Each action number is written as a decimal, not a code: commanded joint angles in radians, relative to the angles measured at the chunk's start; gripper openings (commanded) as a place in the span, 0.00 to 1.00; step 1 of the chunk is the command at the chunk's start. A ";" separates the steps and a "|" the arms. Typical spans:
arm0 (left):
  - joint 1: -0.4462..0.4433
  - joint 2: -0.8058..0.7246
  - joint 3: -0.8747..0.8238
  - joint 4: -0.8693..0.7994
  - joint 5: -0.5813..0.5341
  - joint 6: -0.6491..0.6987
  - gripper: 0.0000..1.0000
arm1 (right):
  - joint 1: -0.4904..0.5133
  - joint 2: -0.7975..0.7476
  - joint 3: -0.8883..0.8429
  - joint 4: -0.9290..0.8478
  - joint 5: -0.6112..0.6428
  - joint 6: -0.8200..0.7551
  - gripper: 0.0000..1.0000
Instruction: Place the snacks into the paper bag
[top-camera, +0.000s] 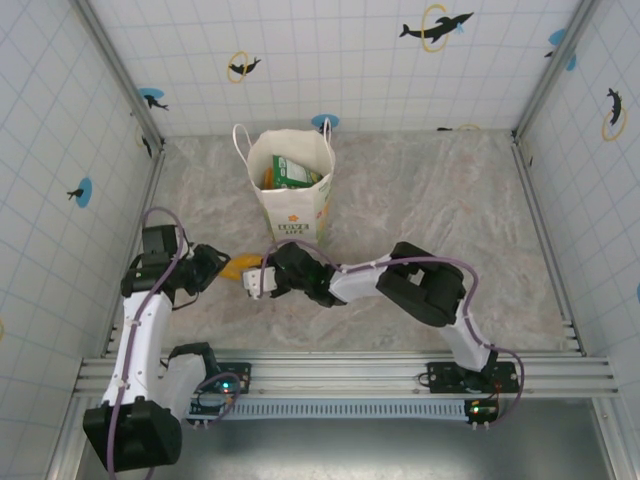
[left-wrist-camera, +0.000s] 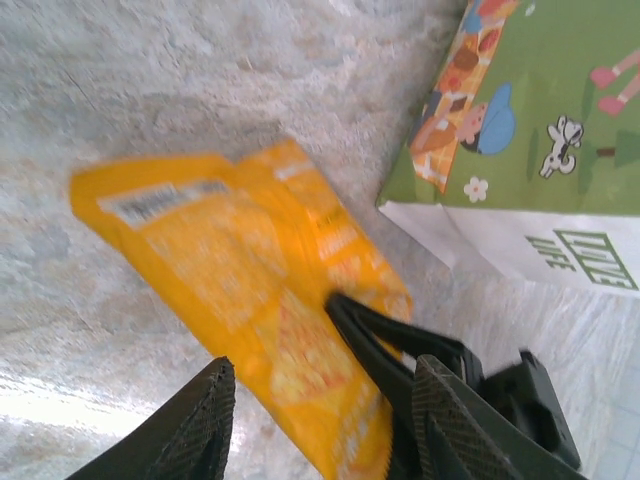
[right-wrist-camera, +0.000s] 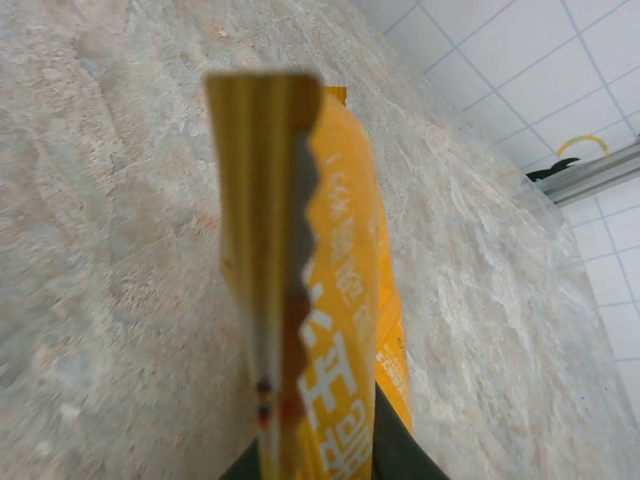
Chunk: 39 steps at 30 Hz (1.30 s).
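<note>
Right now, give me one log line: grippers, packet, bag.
left gripper open | right gripper shut on packet | packet near bag front, not bagged | bag upright, some snacks inside

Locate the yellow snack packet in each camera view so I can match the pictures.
Top external: the yellow packet lies low and left of centre, just in front of the paper bag.
Left wrist: centre, slanting down to the right, with the bag's printed side at upper right.
Right wrist: centre, seen edge-on, rising from the bottom edge.
Shared landmark: the grey marbled tabletop, behind the packet in all three.
</note>
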 joint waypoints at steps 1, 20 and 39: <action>-0.003 -0.014 0.040 0.042 -0.089 -0.007 0.54 | 0.015 -0.108 -0.074 0.048 -0.004 0.042 0.11; -0.003 0.058 0.049 0.323 -0.010 0.028 0.57 | 0.018 -0.702 -0.335 -0.260 -0.066 0.477 0.00; -0.003 0.164 0.159 0.872 0.381 0.002 0.59 | -0.263 -0.768 0.059 -0.379 0.094 1.100 0.00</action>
